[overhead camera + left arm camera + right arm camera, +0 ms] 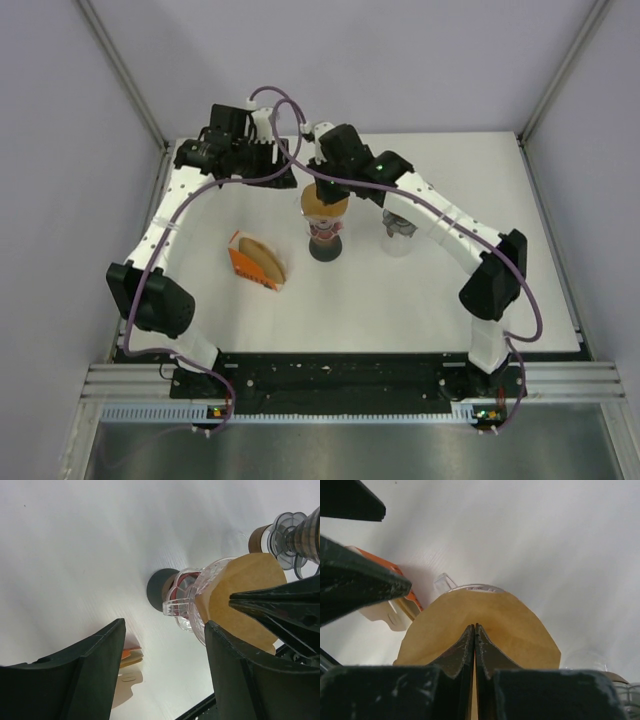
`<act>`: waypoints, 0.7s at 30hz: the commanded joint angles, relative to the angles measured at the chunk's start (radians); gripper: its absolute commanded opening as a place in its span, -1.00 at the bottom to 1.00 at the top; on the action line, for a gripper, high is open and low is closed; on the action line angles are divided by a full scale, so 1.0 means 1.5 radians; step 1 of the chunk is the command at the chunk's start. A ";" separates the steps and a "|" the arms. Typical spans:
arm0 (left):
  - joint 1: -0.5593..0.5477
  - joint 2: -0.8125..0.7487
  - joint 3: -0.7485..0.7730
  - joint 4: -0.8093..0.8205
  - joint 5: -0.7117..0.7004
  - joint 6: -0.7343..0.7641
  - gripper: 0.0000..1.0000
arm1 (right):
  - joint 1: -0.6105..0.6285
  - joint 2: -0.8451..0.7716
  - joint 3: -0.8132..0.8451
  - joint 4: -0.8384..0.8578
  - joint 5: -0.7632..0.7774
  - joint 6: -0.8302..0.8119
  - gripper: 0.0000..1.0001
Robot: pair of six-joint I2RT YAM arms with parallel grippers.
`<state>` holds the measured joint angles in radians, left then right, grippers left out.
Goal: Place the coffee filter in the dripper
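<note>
The right gripper (474,628) pinches the brown paper filter (515,625) flat, at the mouth of the clear dripper (186,600). The left gripper (164,630) gapes wide alongside. Released unopened, I reckon the filter sits crooked, or a nudge topples the dripper.

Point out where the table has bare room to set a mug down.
The widest bare patch is the near strip of table, between the filter packet and the near edge. The far right corner, beyond the jar, is also free. It is crowded around the dripper at the back centre.
</note>
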<state>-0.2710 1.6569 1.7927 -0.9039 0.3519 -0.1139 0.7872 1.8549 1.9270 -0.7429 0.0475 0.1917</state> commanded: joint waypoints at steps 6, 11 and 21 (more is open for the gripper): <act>0.001 -0.032 -0.062 0.042 0.086 -0.035 0.40 | 0.018 0.098 0.104 -0.088 0.013 -0.027 -1.00; 0.001 -0.028 -0.078 0.054 0.130 -0.060 0.40 | 0.025 0.131 0.115 -0.101 0.024 -0.027 -1.00; 0.001 -0.042 -0.086 0.074 0.159 -0.089 0.39 | 0.027 0.156 0.101 -0.104 0.026 -0.019 -1.00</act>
<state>-0.2497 1.6516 1.6699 -0.8814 0.4759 -0.2417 0.8009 2.0457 2.0586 -0.8856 0.0963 0.1852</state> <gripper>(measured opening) 0.696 0.003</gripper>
